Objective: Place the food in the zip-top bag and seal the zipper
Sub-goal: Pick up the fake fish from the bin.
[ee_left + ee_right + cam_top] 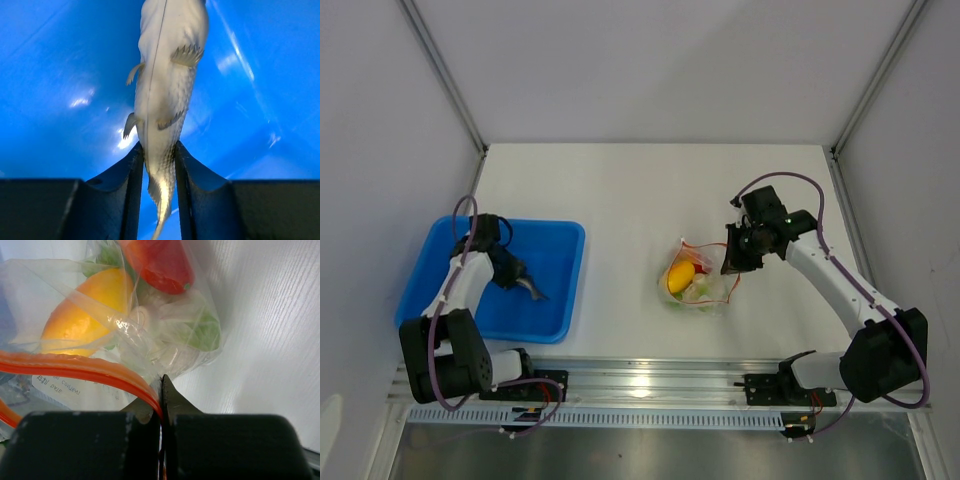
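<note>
Seen from above, one blue tray (pixel 570 235) sits at the left of the worktop (pixel 620 190) and one clear bag (pixel 705 292) lies near the middle, well apart from it. The left gripper (pixel 515 275) is down in the tray at the single grey fish (pixel 532 289), and the right gripper (pixel 735 255) is at the bag's right edge

The left wrist view shows that gripper clenched on the fish's tail end, touching both flanks

In the right wrist view the gripper pinches the red zipper (pixel 75 367). The bag holds one yellow fruit (pixel 85 310), one red piece (pixel 160 262), and green leaves (pixel 202 332) too bunched to count

The step in hand looks like fetching the fish. Next it must be lifted over the tray wall and carried to the bag's mouth, which is not yet sealed
</note>
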Motion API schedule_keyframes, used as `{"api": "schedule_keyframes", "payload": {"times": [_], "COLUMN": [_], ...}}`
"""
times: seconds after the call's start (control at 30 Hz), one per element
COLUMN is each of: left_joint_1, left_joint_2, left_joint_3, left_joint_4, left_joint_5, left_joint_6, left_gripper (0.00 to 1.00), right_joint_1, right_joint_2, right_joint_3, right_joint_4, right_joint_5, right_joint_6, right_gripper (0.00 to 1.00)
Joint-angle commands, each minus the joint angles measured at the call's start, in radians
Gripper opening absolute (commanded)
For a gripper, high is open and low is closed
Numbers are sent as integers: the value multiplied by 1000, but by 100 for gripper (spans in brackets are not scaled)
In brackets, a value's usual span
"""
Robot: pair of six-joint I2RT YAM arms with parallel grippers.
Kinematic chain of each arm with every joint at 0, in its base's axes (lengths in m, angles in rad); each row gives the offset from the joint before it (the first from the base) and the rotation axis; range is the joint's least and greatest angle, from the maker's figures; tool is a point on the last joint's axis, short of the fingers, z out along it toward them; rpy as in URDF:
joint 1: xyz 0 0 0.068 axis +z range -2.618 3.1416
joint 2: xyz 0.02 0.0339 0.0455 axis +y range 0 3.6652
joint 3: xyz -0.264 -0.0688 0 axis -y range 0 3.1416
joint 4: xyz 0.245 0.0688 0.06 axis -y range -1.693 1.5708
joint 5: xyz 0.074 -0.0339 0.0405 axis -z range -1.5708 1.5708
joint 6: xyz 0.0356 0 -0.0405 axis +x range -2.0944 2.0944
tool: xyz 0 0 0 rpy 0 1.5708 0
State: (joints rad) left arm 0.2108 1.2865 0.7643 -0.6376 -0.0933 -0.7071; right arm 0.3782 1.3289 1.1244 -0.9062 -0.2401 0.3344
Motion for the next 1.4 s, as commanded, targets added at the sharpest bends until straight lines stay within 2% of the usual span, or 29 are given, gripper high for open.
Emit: {"api": "schedule_keyframes", "payload": {"times": [0.0, 0.33, 0.8, 1.0, 1.13, 1.27, 1.37], "left_joint_1": [6, -17, -136, -157, -194, -367, -447], "left_joint_2": [-67, -193, -299, -357, -404, -412, -380], "left_joint_3": [10, -2, 184, 259, 282, 328, 377], "left_joint_4": [-88, -169, -355, -433, -351, -245, -153], "left_joint_5": [-13, 17, 12, 84, 242, 285, 322], "left_joint_6": [-12, -61, -114, -160, -118, -65, -17], "left_gripper": [1, 1, 1, 1, 1, 1, 1], "right_joint_1": [4, 5, 5, 5, 10, 24, 39], "right_joint_2": [-37, -25, 3, 21, 39, 56, 67], "right_joint_3": [14, 11, 28, 60, 110, 173, 221], "right_joint_4": [20, 35, 32, 15, -6, -31, -51], "right_joint_5": [-8, -37, -62, -51, -42, -31, -25], "right_joint_6": [-24, -34, -23, -15, -2, 17, 25], "right_gripper": [0, 0, 0, 0, 0, 0, 0]}}
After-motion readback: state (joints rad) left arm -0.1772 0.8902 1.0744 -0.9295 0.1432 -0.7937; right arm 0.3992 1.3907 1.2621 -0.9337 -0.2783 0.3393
